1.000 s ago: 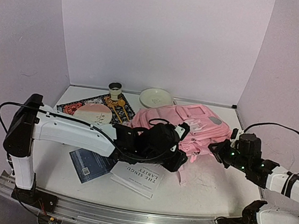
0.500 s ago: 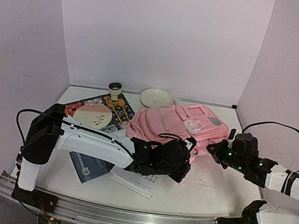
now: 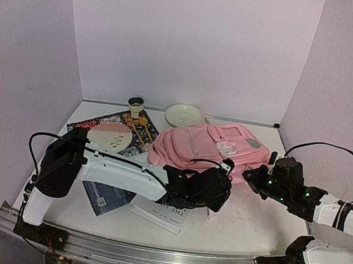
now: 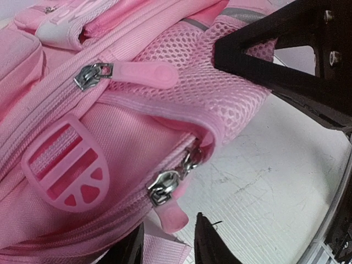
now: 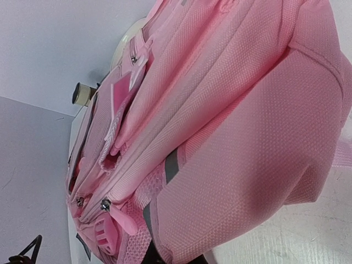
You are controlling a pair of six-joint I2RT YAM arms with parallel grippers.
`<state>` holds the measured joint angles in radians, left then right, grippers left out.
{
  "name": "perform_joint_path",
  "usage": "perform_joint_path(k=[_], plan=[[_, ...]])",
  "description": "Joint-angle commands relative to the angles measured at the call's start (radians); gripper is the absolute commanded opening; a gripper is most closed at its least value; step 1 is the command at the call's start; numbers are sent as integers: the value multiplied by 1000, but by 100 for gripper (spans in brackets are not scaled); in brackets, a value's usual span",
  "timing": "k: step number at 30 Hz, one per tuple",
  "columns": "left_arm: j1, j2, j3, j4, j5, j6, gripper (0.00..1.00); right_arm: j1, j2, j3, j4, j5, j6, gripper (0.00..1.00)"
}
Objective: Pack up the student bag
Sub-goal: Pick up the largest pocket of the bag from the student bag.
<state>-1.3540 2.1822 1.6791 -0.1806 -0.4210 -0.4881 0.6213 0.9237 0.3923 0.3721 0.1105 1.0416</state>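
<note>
The student bag [image 3: 210, 143], a soft pink backpack, lies flat right of the table's middle. My left gripper [image 3: 221, 187] is at its near edge. In the left wrist view the gripper [image 4: 168, 247] is open, and the tip of a pink zipper pull [image 4: 175, 213] hangs between its fingertips [image 4: 208, 242] without touching them. A pink buckle [image 4: 69, 165] and a second zipper pull [image 4: 140, 73] lie higher on the bag. My right gripper [image 3: 252, 177] is shut on the bag's right edge. The right wrist view is filled with pink fabric [image 5: 247, 143], which hides most of the fingers.
A white book [image 3: 164, 210] and a blue book [image 3: 102, 195] lie near the front, partly under my left arm. A patterned mat [image 3: 139, 135] carries a pink-and-white plate [image 3: 109, 136]. A cream bowl [image 3: 183, 114] and a small cup [image 3: 135, 106] stand at the back.
My left arm has swung right along the bag's near edge to the zipper pull, and its jaws have narrowed. The right gripper has stayed shut at the bag's right edge.
</note>
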Motion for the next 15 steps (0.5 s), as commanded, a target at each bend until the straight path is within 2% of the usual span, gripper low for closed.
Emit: perform_joint_path(k=[1,7,15], plan=[[6,-17,23,75,-56,3,22,23,-33,60,60,15,-9,0],[8,-61,-44,114,-20,-1,2,28,-44,61,28,35,-24,0],[17,-137,-144,140,16,-8,0,28,-49,82,-32,87,-62,0]])
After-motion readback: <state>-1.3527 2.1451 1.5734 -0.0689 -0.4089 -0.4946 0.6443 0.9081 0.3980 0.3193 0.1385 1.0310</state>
